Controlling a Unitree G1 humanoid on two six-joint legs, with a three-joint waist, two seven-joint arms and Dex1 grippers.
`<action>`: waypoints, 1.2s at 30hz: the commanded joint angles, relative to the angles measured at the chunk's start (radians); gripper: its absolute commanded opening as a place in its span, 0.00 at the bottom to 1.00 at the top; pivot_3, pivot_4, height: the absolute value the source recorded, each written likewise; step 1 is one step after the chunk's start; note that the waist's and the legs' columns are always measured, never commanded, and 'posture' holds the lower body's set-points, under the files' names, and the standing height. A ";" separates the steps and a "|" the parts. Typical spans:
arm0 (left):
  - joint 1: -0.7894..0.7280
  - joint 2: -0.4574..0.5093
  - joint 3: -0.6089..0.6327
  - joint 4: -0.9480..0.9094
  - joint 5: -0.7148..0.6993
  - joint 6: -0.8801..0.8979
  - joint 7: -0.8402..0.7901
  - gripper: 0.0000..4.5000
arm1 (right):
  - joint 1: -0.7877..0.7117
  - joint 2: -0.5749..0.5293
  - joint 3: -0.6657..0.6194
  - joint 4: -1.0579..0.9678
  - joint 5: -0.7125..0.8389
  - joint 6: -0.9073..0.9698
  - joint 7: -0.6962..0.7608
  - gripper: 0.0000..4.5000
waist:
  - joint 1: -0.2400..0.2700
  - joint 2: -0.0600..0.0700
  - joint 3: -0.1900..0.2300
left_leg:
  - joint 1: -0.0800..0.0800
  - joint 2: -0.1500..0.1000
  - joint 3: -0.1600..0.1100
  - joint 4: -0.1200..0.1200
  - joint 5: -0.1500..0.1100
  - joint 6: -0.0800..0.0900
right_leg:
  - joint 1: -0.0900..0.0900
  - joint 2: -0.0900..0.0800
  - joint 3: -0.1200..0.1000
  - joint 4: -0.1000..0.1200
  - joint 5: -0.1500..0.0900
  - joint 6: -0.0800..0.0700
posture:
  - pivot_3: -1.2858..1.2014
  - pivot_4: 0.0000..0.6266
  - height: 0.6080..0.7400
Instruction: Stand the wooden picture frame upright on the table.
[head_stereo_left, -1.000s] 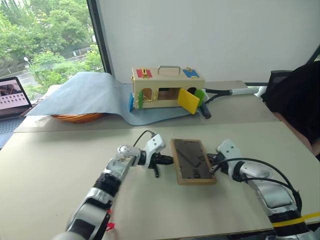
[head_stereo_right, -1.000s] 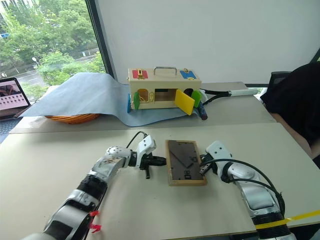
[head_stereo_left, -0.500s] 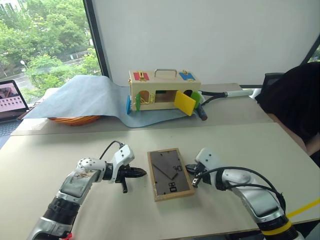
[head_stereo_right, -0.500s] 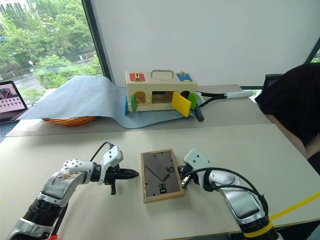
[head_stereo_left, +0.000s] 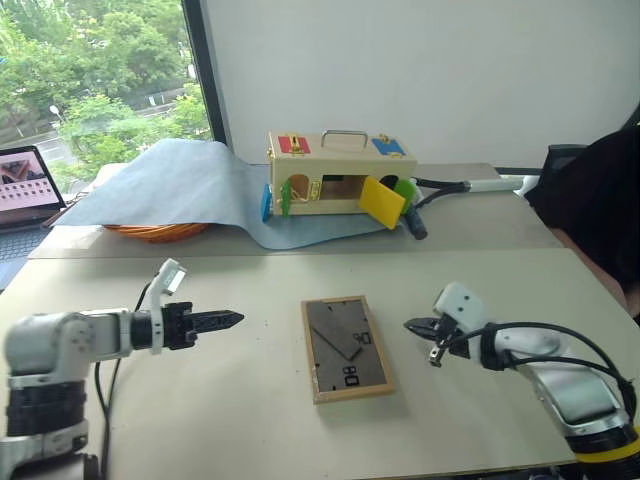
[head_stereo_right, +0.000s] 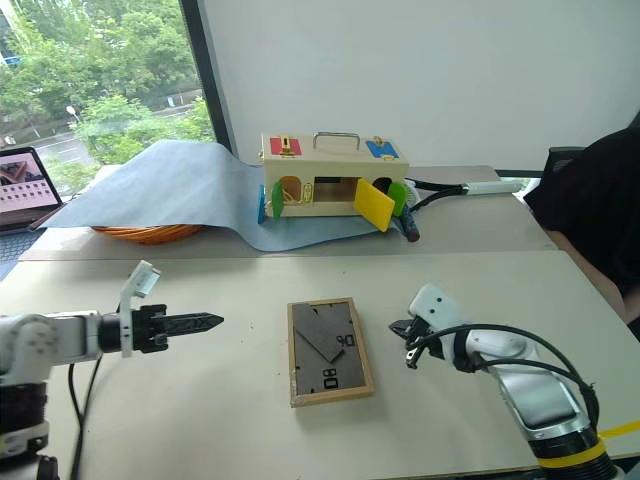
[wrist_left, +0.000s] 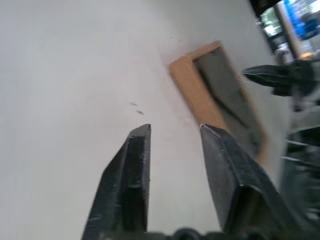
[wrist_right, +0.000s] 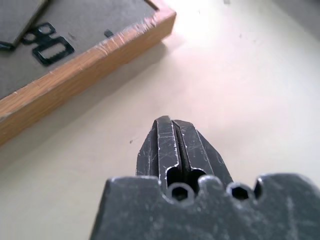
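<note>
Black fingers of the left gripper (head_stereo_left: 228, 320) point level toward the frame (head_stereo_left: 346, 347), and in the left wrist view they stand narrowly apart with nothing between them. The right gripper (head_stereo_left: 413, 325) has its fingers pressed together, empty, its tip aimed at the frame's right edge but apart from it.

A second ago both grippers sat close against the frame, one on each side, both closed. Now the left has drawn well away to the left side of the table (head_stereo_left: 200, 400) and its fingers have parted, while the right has backed off a little and stays closed. The frame itself has shifted toward the front left and lies flat, face down, dark grey back up with the stand folded against it, light wood border all round, between the two grippers near the table's front.

Pale beige tabletop runs under everything, with a seam across it farther back. Beyond the seam a wooden box (head_stereo_left: 335, 180) with coloured flaps and a metal handle stands on a blue-grey cloth (head_stereo_left: 170, 190), which drapes over an orange basket (head_stereo_left: 155, 233). A laptop (head_stereo_left: 28, 188) sits at far left by the window, with trees outside. A white wall rises behind, and a person in black (head_stereo_left: 600, 215) is at far right.
</note>
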 joint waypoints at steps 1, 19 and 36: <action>0.022 0.022 -0.117 0.044 -0.329 0.020 0.212 0.82 | 0.022 -0.037 0.046 0.046 -0.061 -0.154 0.060 0.00 | 0.005 0.000 0.000 | -0.001 0.000 0.000 0.000 0.000 0.000 | -0.001 0.000 0.000 0.000 0.000 0.000 | 0.52 0.24 0.45; 0.134 -0.240 -0.443 0.054 -1.023 -0.271 1.274 0.99 | 0.030 0.080 0.205 -0.117 -0.085 -0.082 0.084 0.00 | 0.035 0.004 -0.005 | 0.016 -0.009 -0.001 0.002 0.001 -0.002 | 0.017 -0.010 0.000 -0.003 -0.001 0.004 | 0.52 0.24 0.45; 0.136 -0.115 -0.405 0.070 -1.041 -0.257 1.064 0.26 | -0.016 0.099 0.201 -0.076 -0.100 -0.059 0.065 0.00 | 0.045 0.003 -0.006 | 0.012 -0.010 -0.002 -0.001 0.001 -0.002 | 0.017 -0.010 0.001 -0.015 0.001 0.005 | 0.52 0.24 0.45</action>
